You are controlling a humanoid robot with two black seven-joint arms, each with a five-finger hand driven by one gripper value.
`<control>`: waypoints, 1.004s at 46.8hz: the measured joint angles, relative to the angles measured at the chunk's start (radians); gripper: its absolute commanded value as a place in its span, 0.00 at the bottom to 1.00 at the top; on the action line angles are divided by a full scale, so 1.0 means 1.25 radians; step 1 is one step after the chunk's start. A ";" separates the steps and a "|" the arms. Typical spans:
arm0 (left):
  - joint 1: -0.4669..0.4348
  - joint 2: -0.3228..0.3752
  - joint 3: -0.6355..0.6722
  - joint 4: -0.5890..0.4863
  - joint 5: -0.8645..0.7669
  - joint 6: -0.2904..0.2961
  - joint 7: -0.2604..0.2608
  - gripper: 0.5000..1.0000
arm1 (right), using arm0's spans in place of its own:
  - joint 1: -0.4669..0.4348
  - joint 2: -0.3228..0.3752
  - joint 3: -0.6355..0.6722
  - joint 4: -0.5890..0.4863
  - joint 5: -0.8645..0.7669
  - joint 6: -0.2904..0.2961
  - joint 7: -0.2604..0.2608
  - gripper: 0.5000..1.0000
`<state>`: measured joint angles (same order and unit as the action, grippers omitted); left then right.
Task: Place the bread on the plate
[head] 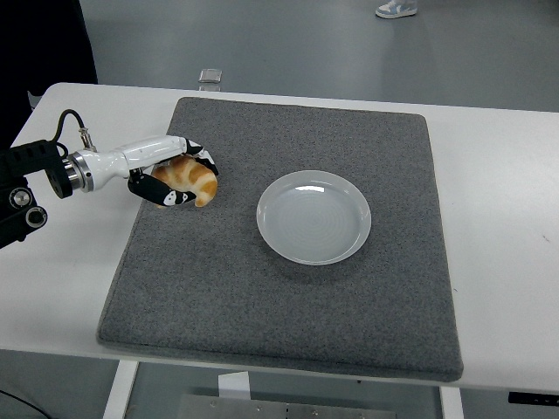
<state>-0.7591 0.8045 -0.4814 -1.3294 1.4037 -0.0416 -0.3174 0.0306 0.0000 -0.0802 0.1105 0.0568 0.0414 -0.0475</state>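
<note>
The left hand (172, 179) grips the bread (187, 178), fingers wrapped around it, over the left part of the gray mat (288, 305). The plate (314, 216) sits bare, well apart to the right, so carrying over and setting down remain.

left arm: reaches in from left edge | left hand (172, 172): fingers (178, 197) curled, grasping

High head view over table (507, 175)
</note>
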 measured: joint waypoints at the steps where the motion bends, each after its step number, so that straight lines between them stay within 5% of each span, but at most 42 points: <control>1: -0.004 0.003 -0.002 -0.004 0.000 0.000 0.000 0.00 | 0.000 0.000 0.000 0.000 0.000 0.000 0.000 0.90; 24: -0.217 0.031 -0.029 -0.014 -0.009 -0.028 0.002 0.00 | 0.000 0.000 0.000 0.000 0.000 0.000 0.000 0.90; 31: -0.271 0.005 -0.026 -0.013 -0.009 -0.084 0.008 0.00 | 0.000 0.000 0.000 0.000 0.000 0.000 0.000 0.90; 47: -0.345 -0.101 -0.019 -0.011 -0.006 -0.128 0.032 0.00 | 0.000 0.000 0.000 0.000 0.000 0.000 0.000 0.90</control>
<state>-1.1906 0.6779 -0.5050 -1.3435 1.3962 -0.2022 -0.2779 0.0307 0.0000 -0.0799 0.1104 0.0567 0.0414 -0.0477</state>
